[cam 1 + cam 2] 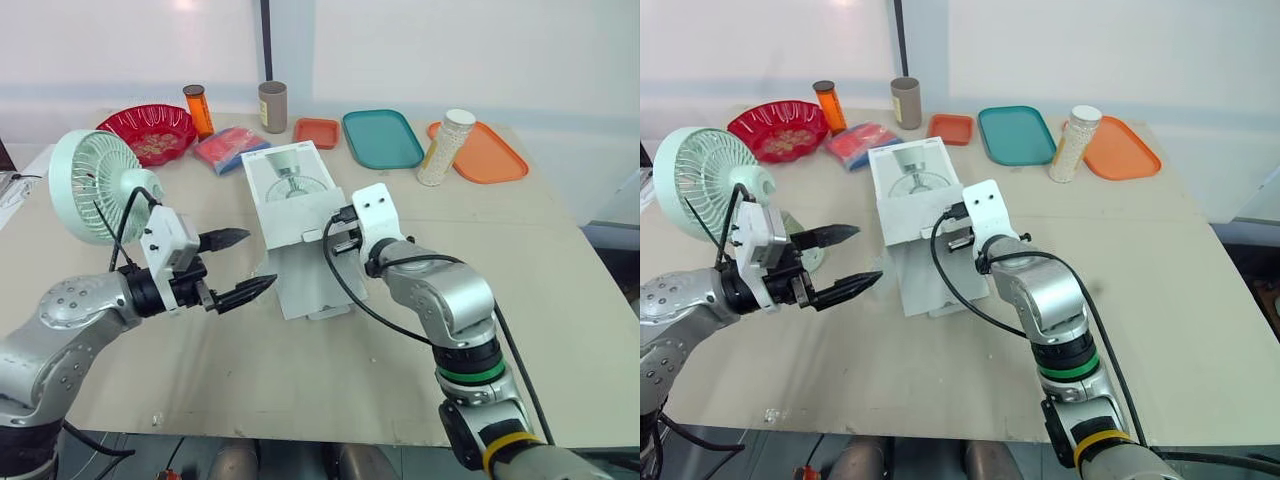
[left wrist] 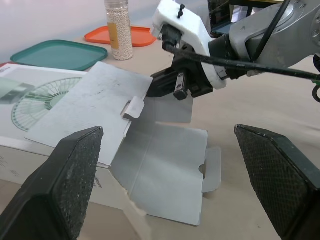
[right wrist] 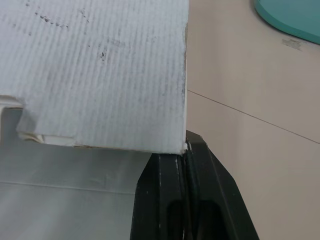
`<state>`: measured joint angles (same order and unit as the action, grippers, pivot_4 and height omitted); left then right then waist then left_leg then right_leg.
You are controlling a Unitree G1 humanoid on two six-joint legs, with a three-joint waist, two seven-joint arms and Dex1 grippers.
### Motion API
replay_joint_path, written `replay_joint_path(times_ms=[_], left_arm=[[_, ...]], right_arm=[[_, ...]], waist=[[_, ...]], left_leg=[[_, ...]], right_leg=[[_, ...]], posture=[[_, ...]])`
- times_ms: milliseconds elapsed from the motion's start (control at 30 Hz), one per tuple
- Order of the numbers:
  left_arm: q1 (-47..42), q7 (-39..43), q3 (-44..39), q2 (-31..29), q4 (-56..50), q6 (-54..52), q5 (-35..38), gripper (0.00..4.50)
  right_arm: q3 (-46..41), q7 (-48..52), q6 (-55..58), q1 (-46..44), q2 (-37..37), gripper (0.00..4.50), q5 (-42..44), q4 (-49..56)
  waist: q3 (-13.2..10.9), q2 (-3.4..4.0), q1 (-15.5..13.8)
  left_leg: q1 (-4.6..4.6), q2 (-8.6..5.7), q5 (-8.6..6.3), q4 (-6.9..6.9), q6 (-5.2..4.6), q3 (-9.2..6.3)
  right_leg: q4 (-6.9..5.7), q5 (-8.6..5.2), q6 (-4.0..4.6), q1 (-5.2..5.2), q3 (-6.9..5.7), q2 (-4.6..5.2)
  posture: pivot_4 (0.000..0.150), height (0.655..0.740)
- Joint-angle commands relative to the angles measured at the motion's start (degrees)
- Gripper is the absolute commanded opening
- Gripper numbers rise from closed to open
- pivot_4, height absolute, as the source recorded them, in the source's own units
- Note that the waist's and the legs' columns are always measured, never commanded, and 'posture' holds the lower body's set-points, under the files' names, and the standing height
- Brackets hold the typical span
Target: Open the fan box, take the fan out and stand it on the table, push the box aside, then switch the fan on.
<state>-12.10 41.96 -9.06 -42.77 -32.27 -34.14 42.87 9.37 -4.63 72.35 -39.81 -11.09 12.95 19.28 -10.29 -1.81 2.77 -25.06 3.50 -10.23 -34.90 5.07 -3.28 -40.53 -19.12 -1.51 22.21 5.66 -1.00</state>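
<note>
The mint green fan point(image 1: 95, 185) stands upright on the table's left side, outside its box. The white fan box point(image 1: 290, 190) lies flat in the middle, its near end open and its flaps point(image 1: 310, 275) spread on the table. My left gripper point(image 1: 258, 260) hovers open just left of those flaps, between fan and box, with nothing between its fingers. My right gripper point(image 3: 186, 150) is shut, and its tips touch the edge of the box's upper flap point(image 2: 100, 105) on the right side. From the left wrist, the right gripper point(image 2: 162, 82) is seen pressed against that flap.
Along the back stand a red bowl point(image 1: 148, 130), an orange bottle point(image 1: 199, 110), a beige cup point(image 1: 272, 106), a small orange tray point(image 1: 316, 132), a teal tray point(image 1: 382, 138), a jar of white beads point(image 1: 444, 147) and an orange tray point(image 1: 488, 152). A red and blue packet point(image 1: 230, 148) lies to the left of the box's far end.
</note>
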Motion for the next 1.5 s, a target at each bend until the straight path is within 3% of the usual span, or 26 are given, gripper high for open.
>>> replay_joint_path(times_ms=[33, 267, 467, 600, 967, 1300, 1500], left_arm=[[-0.2, 0.7, 0.5, 0.5, -1.2, 0.7, -0.1, 4.50], [-1.8, 2.9, 0.8, 0.8, 0.6, 0.7, 0.2, 4.50], [-3.4, 3.8, 2.7, 2.3, 2.5, 1.6, -1.1, 4.50], [-3.8, 5.1, 4.1, 3.1, 3.0, 2.0, -1.7, 4.50], [-5.9, 8.2, 4.6, 3.4, 6.4, 2.9, -2.5, 4.50], [-7.8, 11.8, 7.3, 5.1, 10.2, 6.4, -5.2, 4.50], [-8.3, 14.8, 7.7, 5.1, 11.9, 8.4, -6.4, 4.50]], right_arm=[[-5.1, 3.5, 6.3, 1.5, -1.5, 0.07, 2.5, 11.5], [-15.5, 10.5, 19.3, 5.3, -6.0, 0.07, 6.5, 25.9], [-24.4, 13.6, 20.2, 11.2, -9.4, 0.07, 8.2, 29.9], [-31.6, 18.2, 20.2, 17.9, -15.7, 0.07, 9.9, 32.5], [-53.3, 24.0, 20.2, 27.2, -20.4, 0.07, 10.4, 30.8], [-66.2, 28.0, 20.2, 37.1, -22.4, 0.07, 10.5, 27.0], [-67.8, 33.0, 14.6, 46.5, -26.1, 0.07, 10.3, 21.9]], waist=[[0.0, 0.00, 0.0], [0.0, 0.01, 0.0], [0.0, 0.01, 0.0], [0.0, 0.03, 0.0], [0.0, 0.06, -0.1], [0.1, 0.15, -0.1], [0.1, 0.20, -0.2]], left_leg=[[0.00, 0.00, 0.00, 0.00, 0.00, 0.00], [0.03, -0.02, 0.01, -0.02, 0.01, -0.03], [0.04, -0.06, 0.02, -0.02, 0.00, -0.03], [0.04, -0.08, 0.02, -0.02, 0.00, -0.04], [0.31, -0.16, 0.03, -0.01, -0.05, -0.02], [0.50, -0.23, 0.03, -0.01, -0.06, -0.06], [0.70, -0.33, 0.00, 0.00, -0.10, -0.06]], right_leg=[[-0.01, 0.00, 0.00, 0.00, 0.00, 0.00], [-0.07, 0.00, -0.01, -0.02, -0.02, 0.00], [-0.08, -0.04, -0.06, -0.03, 0.01, 0.00], [-0.08, -0.05, -0.07, -0.06, 0.01, 0.00], [-0.09, -0.10, -0.14, -0.33, 0.08, 0.01], [-0.06, -0.15, -0.19, -0.61, 0.09, 0.04], [0.02, -0.23, -0.24, -0.92, 0.16, 0.07]], posture=[[0.150, 0.7400], [0.150, 0.7400], [0.150, 0.7400], [0.150, 0.7400], [0.150, 0.7400], [0.150, 0.7400], [0.150, 0.7400]])
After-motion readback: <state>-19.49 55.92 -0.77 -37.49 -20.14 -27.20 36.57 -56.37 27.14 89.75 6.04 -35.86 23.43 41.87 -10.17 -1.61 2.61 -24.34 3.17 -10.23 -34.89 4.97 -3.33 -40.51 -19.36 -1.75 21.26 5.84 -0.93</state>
